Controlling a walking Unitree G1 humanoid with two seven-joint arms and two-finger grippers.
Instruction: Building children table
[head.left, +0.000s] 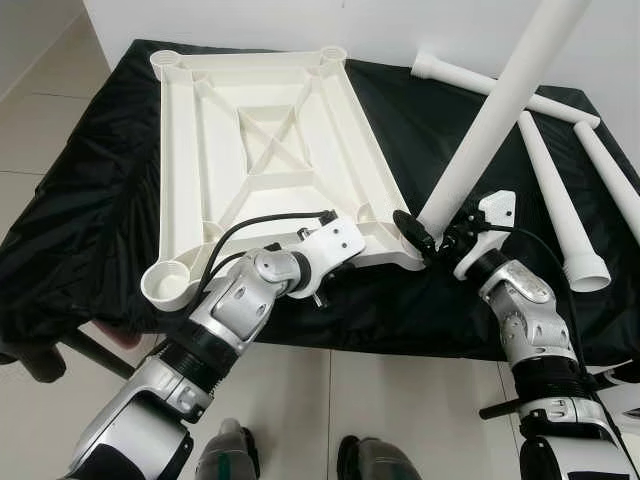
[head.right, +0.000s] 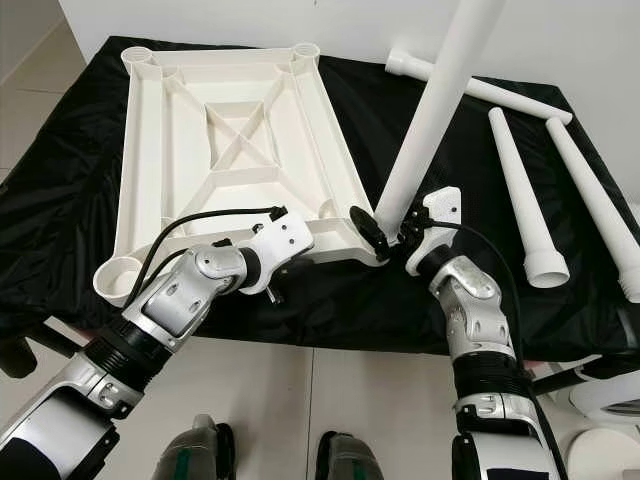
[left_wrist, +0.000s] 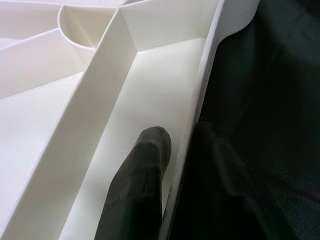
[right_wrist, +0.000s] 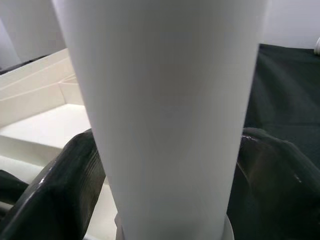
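Tabletop (head.left: 270, 150) lies upside down on the black-draped bench (head.left: 80, 230), ribs up. Right gripper (head.left: 437, 236) has its fingers clamped on a white leg (head.left: 500, 105), which stands tilted at the near corner; the right wrist view shows a finger (right_wrist: 55, 195) on each side of it. Left gripper (left_wrist: 185, 150) straddles the near rim, one finger (left_wrist: 140, 185) inside, one outside. Three spare legs (head.left: 560, 205) lie beyond the right fingers.

tabletop (head.left: 270, 150): white, upside down, ribs up | leg (head.left: 495, 110): white, standing tilted at its near-right corner
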